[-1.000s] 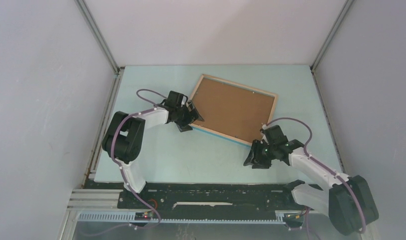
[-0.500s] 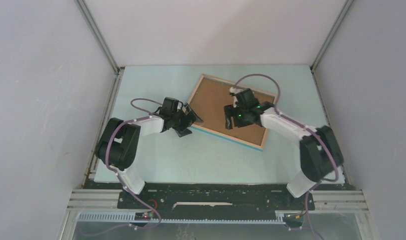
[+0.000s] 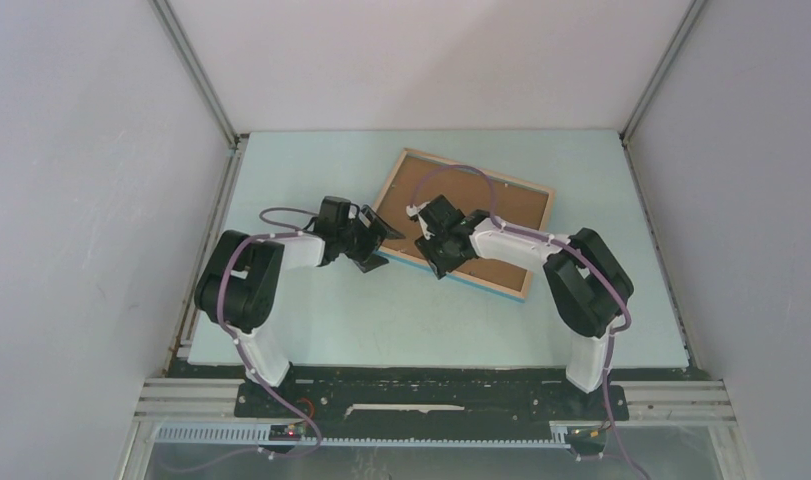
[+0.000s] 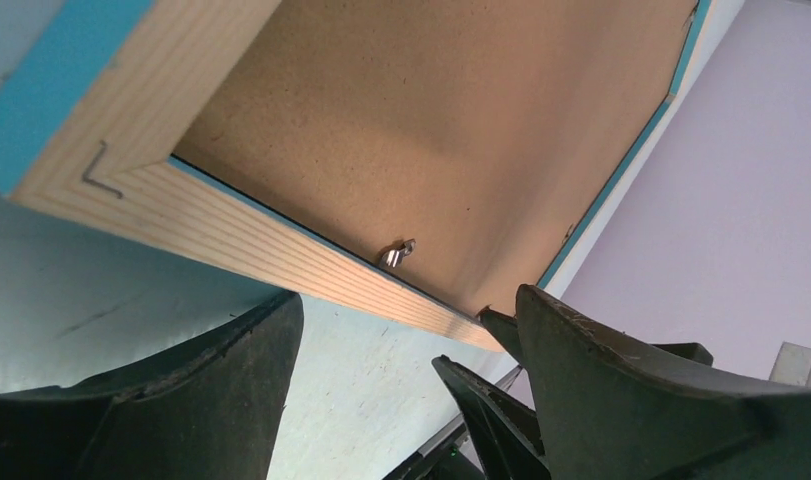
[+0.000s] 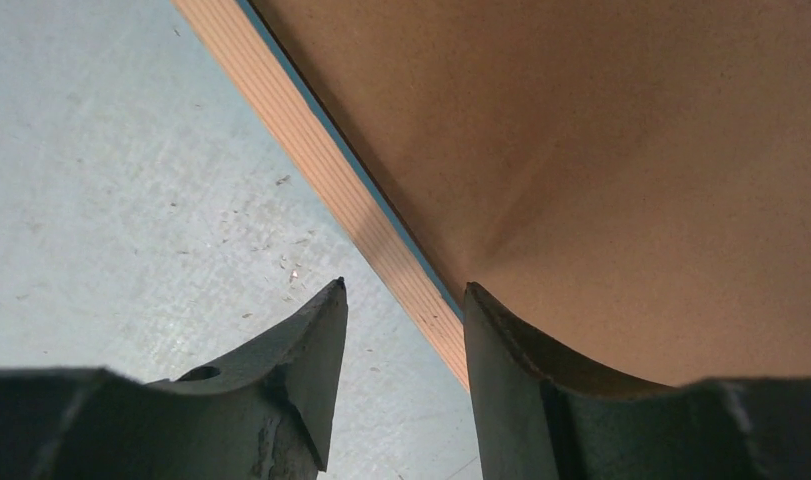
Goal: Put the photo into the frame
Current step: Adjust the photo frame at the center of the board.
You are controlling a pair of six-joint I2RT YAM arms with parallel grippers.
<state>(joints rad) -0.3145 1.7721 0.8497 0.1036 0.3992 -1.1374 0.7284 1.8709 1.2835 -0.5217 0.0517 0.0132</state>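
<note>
Left jaws stood wide apart and empty at the near-left corner of the frame (image 4: 231, 230). The light wood rail ran just beyond their tips, and a small metal clip (image 4: 396, 253) sat on the rail's inner edge, ahead of the gap.

Right jaws were released too, parted over the frame's near rail (image 5: 311, 150) a little along from that corner. One finger (image 5: 316, 350) was on the table (image 5: 111, 150) side of the rail and the other (image 5: 511, 350) over the backing board (image 5: 631, 150). Nothing was clamped between them.

Seen from above, the left arm (image 3: 291, 250) came in from the frame's left. The right arm (image 3: 521, 240) reached across the board (image 3: 501, 215) from the frame's near-right.

The frame (image 3: 541, 190) lay flat and back-up on the pale table (image 3: 381, 320), turned at a slant. The brown board filled its opening, and a strip of blue showed along its near edge (image 3: 461, 276). The photo could not be seen in any view.
</note>
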